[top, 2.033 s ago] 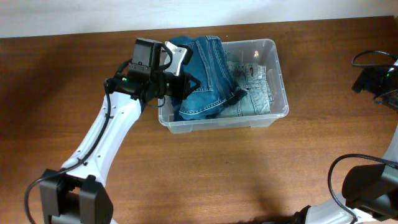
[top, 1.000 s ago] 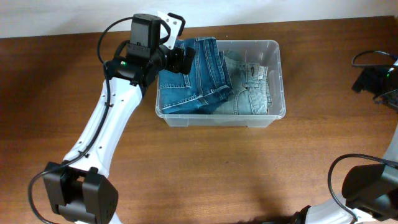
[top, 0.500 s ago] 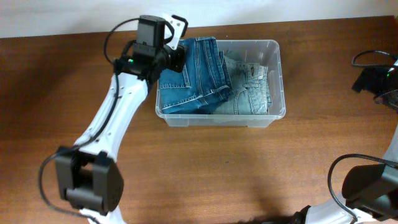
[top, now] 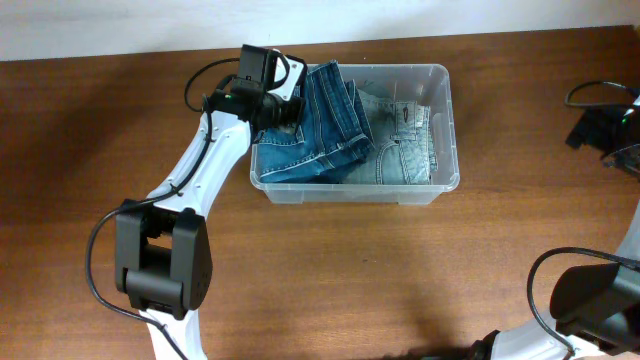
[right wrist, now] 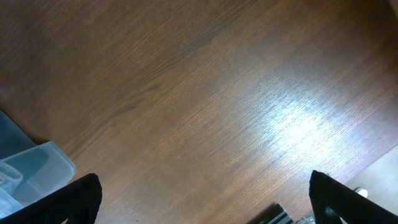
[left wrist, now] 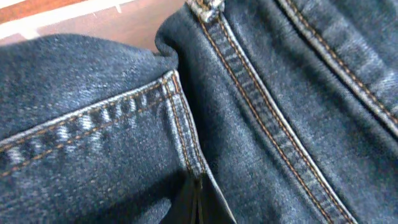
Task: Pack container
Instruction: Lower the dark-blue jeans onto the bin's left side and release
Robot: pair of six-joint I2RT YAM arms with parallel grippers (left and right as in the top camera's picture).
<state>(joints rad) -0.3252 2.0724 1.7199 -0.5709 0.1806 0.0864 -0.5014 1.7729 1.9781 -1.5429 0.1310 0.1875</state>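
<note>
A: Brown wooden surface [top: 330, 290] under a pale wall [top: 120, 25]. Whereabouts of the container [top: 352, 193]?
B: Near the far edge, roughly midway along, long side to the wall. Packed with dark jeans [top: 320, 125] at its left end, light jeans [top: 405, 150] at its right.
A: And the left gripper [top: 290, 110]?
B: Clenched, tips pressed together, pushed down onto the dark denim at the container's far left corner. Cloth caught between the tips or not: cannot tell.
A: Why shut for that?
B: Probably for tamping, not lifting: one blunt tip, less apt to snag on seams while forcing a bulging fold below the rim.
A: Right gripper [right wrist: 202, 199]?
B: Released, spread wide above bare surface toward the right edge, well apart from the container, grasping nothing. Parked clear of the other arm, by the look of it.
A: Left to do?
B: More tucking, most likely, at that far left corner.
</note>
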